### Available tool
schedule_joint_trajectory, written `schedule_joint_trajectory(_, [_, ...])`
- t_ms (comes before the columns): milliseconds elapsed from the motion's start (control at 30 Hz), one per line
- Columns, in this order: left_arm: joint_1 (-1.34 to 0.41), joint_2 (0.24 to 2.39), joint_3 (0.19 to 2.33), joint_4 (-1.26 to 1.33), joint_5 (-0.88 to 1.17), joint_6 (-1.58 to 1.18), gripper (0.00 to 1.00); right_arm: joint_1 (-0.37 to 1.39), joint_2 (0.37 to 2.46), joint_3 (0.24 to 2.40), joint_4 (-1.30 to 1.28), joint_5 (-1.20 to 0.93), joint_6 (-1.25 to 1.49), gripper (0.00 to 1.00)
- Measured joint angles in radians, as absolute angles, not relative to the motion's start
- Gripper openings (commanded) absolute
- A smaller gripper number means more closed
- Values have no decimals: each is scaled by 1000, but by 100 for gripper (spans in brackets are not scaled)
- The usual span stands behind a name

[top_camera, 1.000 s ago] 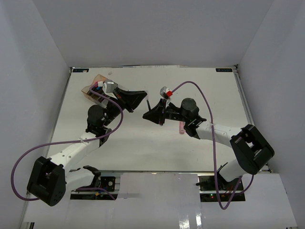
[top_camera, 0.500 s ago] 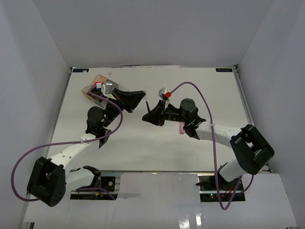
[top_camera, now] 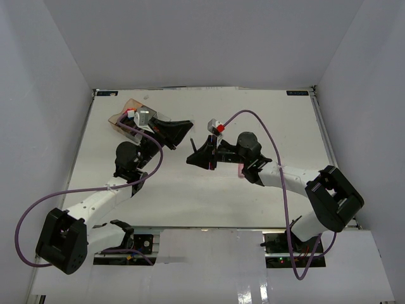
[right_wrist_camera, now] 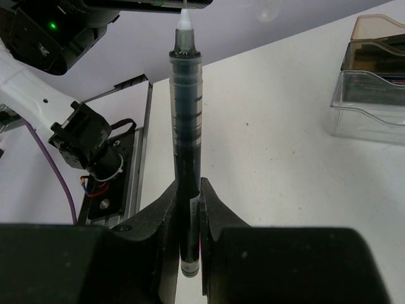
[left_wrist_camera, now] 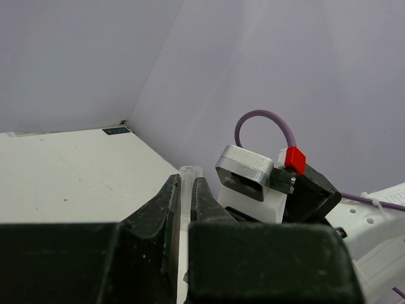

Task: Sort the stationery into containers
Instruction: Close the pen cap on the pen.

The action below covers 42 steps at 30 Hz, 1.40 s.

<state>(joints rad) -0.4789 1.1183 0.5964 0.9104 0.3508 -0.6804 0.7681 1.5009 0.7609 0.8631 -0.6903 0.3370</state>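
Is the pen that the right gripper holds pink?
No, the pen clamped in the right gripper is dark grey with a pale tip.

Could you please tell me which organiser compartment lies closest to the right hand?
The clear compartment: in the right wrist view it fronts the row, with the smoky grey compartment behind it and the amber compartment farthest back.

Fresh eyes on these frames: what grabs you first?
The two arms meet tip to tip over mid-table. The right end effector clamps a dark pen, and the pen's pale tip sits just short of the fingertips of the left end effector. Near the table's far left corner is the tinted organiser tray, partly hidden by the left arm.
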Motion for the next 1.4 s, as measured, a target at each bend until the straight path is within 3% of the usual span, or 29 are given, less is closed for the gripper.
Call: schedule_joint_trajectory(1400, [-479, 1118, 595, 923, 355, -667, 1, 768, 1509, 787, 812, -569, 337, 8])
